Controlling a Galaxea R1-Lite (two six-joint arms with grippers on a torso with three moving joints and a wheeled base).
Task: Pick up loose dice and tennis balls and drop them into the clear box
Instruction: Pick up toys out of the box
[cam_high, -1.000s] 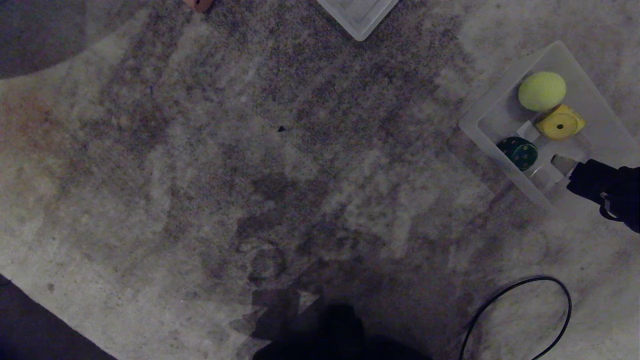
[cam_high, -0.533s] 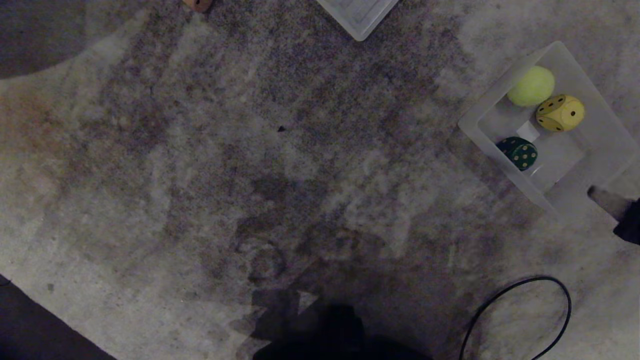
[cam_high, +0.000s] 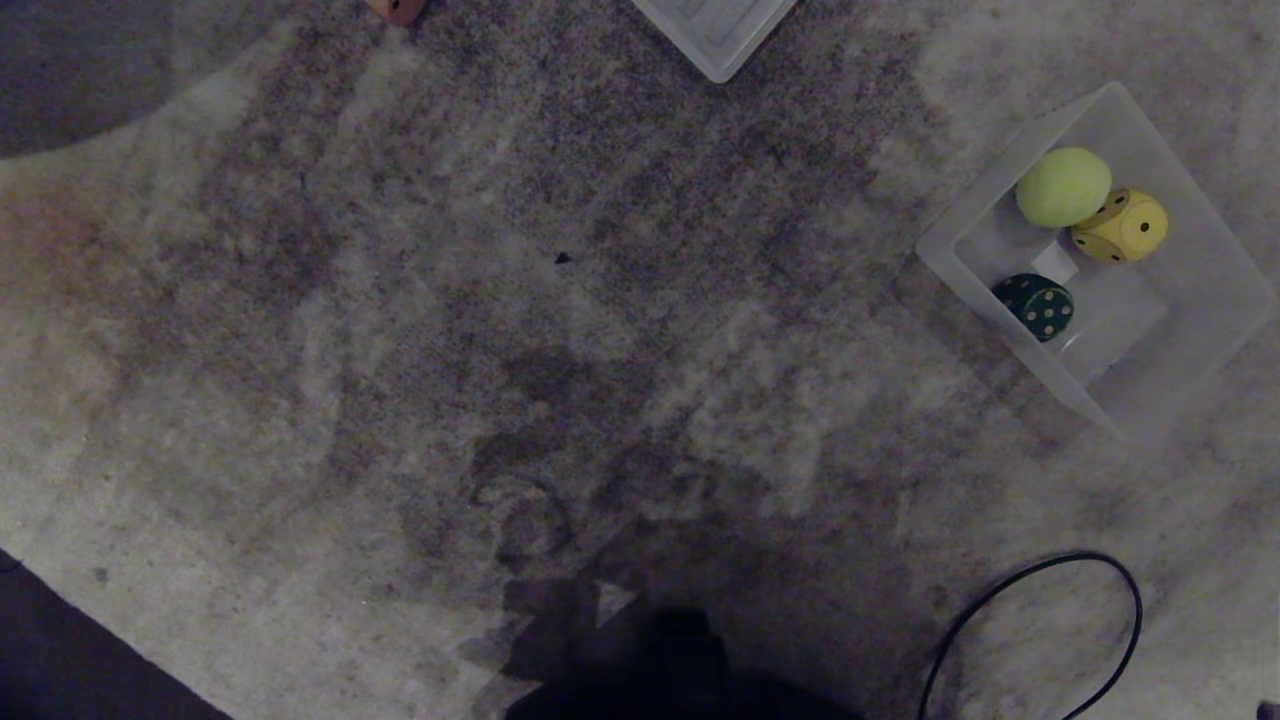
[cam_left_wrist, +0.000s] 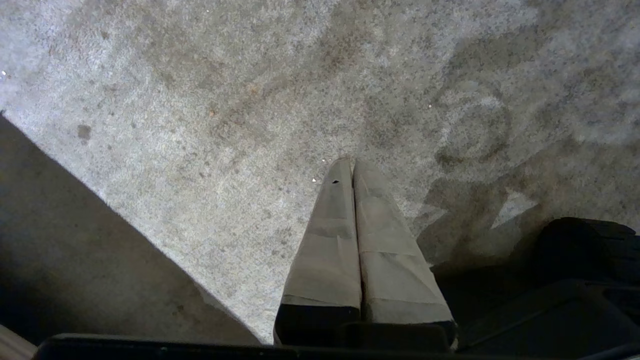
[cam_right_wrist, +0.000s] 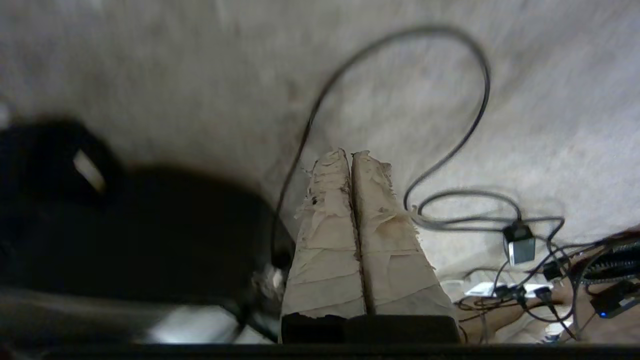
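You see the clear box (cam_high: 1190, 330) on the carpet (cam_high: 500, 300) at the right, holding one tennis ball (cam_high: 1063, 187) touching the yellow die (cam_high: 1122, 226), with the dark green die (cam_high: 1035, 306) apart near the box's nearer wall. A tan die (cam_high: 398, 9) shows at the top edge, beside a ribbed lid (cam_high: 715, 30). Your right gripper (cam_right_wrist: 351, 156) hangs over a black cable (cam_right_wrist: 450, 145), jaws pressed together and empty. Your left gripper (cam_left_wrist: 352, 162) hangs over bare carpet, jaws together too.
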